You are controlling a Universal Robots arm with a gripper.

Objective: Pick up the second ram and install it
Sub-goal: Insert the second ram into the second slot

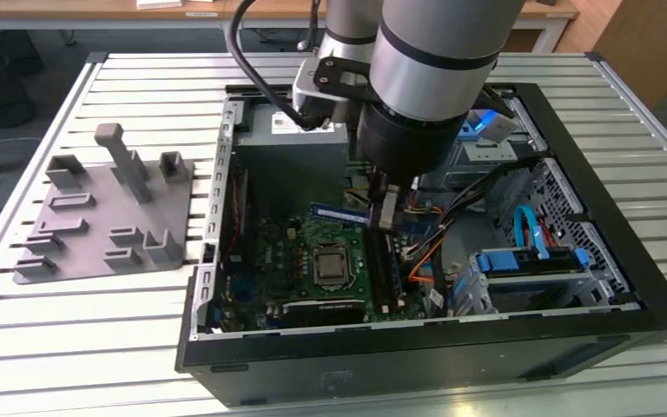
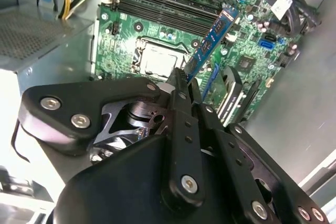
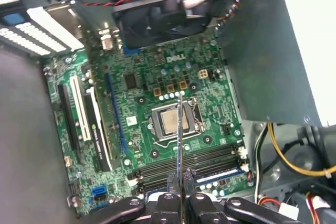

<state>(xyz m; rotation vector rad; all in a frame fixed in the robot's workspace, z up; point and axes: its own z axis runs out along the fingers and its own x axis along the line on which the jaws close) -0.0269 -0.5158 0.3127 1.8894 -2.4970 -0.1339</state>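
Table point(image 1: 102, 347): white slats. It carries the open computer case and, well apart toward the exterior view's left edge, the grey tray.
Computer case point(image 1: 426, 347): black, lying on its side with the lid off. Its inside faces up, with cables and blue drive brackets along the side at the exterior view's right.
Arm point(image 1: 438, 52): silver and black, reaching down into the case over the motherboard.
Motherboard point(image 1: 299, 252): green, flat on the case floor. In the first wrist view a black fan point(image 3: 168, 3) sits beyond one edge of it.
Grey tray point(image 1: 79, 243): moulded, with slots and upright posts.
Gripper point(image 2: 182, 77): black, inside the case, its fingers clamped together on the middle part of the second ram. In the first wrist view the fingertips meet on the strip's thin edge.
Sockets point(image 3: 194, 163): long, narrow and black, lying side by side near one edge of the motherboard, just beside the processor.
Second ram point(image 2: 211, 40): a long, thin, flat dark-blue strip with a row of black chips and small pale marks on its face. It sticks out from the fingertips, held in the air above the motherboard near the processor and the sockets, and is not seated in any socket. In the first wrist view it shows edge-on as a thin dark line point(image 3: 179, 135).
Processor point(image 3: 173, 121): a square silver plate in a metal frame, near the middle of the motherboard.
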